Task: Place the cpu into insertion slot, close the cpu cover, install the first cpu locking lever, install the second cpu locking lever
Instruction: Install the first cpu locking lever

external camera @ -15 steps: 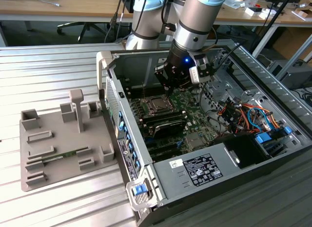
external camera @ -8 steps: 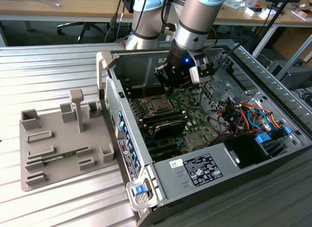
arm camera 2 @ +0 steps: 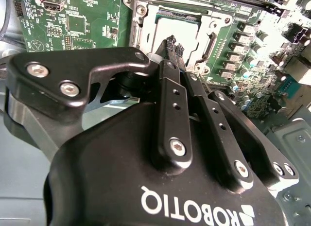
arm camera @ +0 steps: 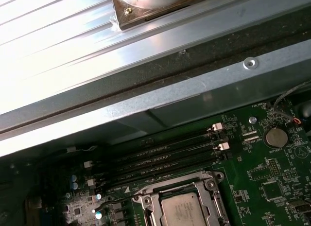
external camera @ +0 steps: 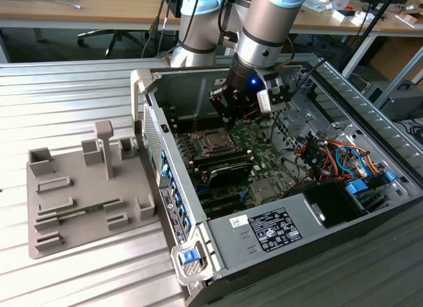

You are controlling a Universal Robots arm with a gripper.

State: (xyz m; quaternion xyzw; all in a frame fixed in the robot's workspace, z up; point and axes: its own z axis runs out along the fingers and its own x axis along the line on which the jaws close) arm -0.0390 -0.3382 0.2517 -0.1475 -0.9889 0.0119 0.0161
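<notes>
The arm's gripper (external camera: 228,117) is hanging inside the open computer case (external camera: 151,89), just above the green motherboard (external camera: 264,148) and close to the insertion slot (external camera: 206,147), on the side of the slot nearer the case's back wall. In the second wrist view the gripper (arm camera 2: 172,44) is showing its two black fingers (arm camera 2: 167,104) pressed together at the tips, with nothing between them, and the tips are pointing down at the socket area without clearly touching it. The cpu (arm camera 2: 179,34) is lying flat in the slot, its silvery-grey top facing up, and the cpu cover (arm camera 2: 146,29) is lying down around it as a metal frame, with the chip showing through the square cut-out. In the first wrist view the cpu (arm camera: 183,212) is sitting in the same frame (arm camera: 206,184), just beside the row of long black memory slots (arm camera: 165,160), while a round coin battery (arm camera: 276,137) is sitting on the board further along. Whether the locking levers are latched cannot be told. In the exterior view the case is resting on a slatted metal table (external camera: 66,96), and a grey fixture tray (external camera: 46,208) is lying right beside it toward the exterior view's left.
</notes>
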